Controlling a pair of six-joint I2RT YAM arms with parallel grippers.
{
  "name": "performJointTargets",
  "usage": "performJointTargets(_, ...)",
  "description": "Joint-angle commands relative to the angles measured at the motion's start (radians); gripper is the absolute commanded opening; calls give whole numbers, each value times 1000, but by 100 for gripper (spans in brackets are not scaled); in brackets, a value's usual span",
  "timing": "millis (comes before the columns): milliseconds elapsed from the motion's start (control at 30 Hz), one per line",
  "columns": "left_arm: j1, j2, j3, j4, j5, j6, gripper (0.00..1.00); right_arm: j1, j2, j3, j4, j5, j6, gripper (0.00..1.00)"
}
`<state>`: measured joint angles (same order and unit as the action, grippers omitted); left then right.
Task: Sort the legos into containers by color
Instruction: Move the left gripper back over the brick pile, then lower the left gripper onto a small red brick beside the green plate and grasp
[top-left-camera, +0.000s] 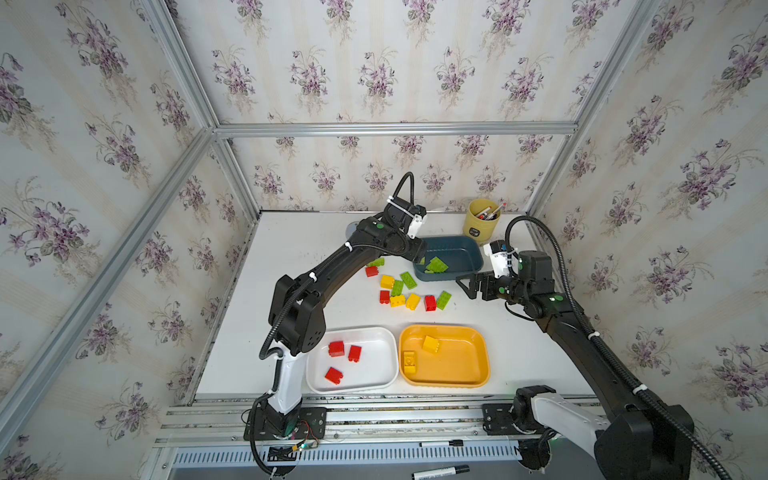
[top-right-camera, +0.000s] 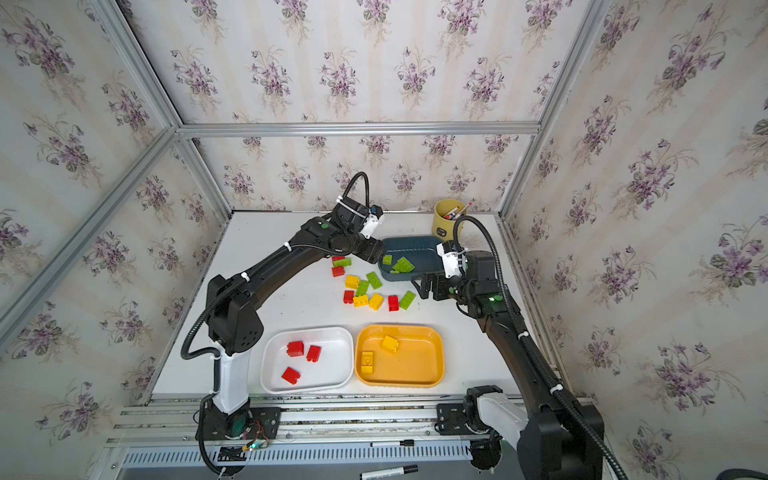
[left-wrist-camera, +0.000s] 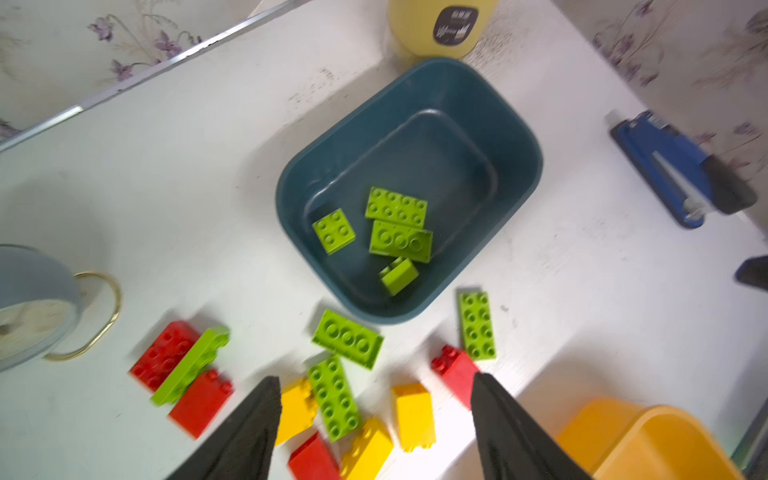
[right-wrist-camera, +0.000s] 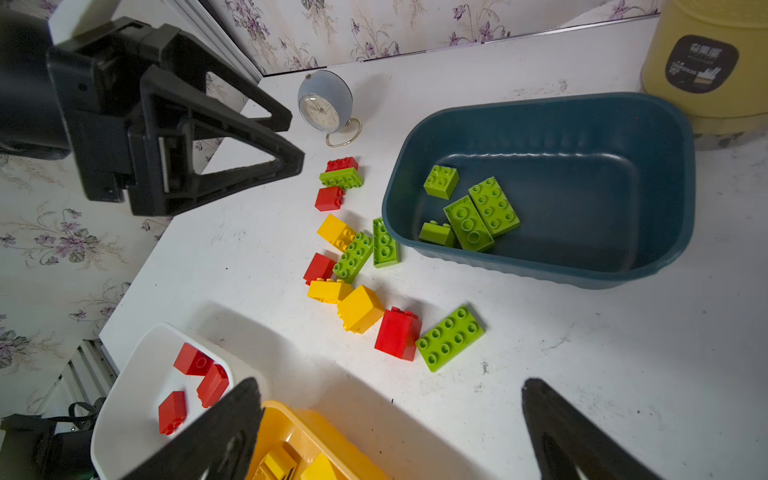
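Four lime green legos (left-wrist-camera: 397, 232) lie in the teal tray (top-left-camera: 457, 249) at the back. Three red legos (top-left-camera: 336, 348) sit in the white tray (top-left-camera: 374, 361), and two yellow ones (top-left-camera: 431, 344) in the orange-yellow tray (top-left-camera: 461, 361). A loose pile of red, yellow and green legos (top-left-camera: 405, 291) lies mid-table. My left gripper (left-wrist-camera: 374, 376) hangs open and empty above the pile, by the teal tray's left rim; its own wrist hides it in both top views. My right gripper (top-left-camera: 467, 286) is open and empty, right of the pile.
A tall yellow pen cup (top-left-camera: 481, 222) stands behind the teal tray. A small grey clock (right-wrist-camera: 322, 104) sits at the back left of the pile. A blue stapler-like tool (left-wrist-camera: 673, 166) lies by the right wall. Markers (top-left-camera: 440, 471) rest on the front rail.
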<state>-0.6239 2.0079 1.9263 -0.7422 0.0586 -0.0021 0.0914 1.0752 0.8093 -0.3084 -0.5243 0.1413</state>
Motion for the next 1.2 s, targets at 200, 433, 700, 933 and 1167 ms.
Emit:
performJointTargets(200, 70, -76, -197, -113, -171, 150, 75, 3, 9, -7, 38, -68, 15, 100)
performJointTargets(433, 119, 3, -211, -105, -149, 274, 74, 4, 9, -10, 30, -82, 15, 100)
performJointTargets(700, 172, 141, -141, -94, -103, 332, 72, 5, -4, -8, -4, -72, -3, 100)
performJointTargets(933, 196, 210, -104, -86, -78, 366, 72, 4, 5, 1, -14, -71, -9, 100)
performJointTargets(1167, 208, 270, -65, -74, -63, 393, 71, 4, 14, 11, -21, -69, -12, 100)
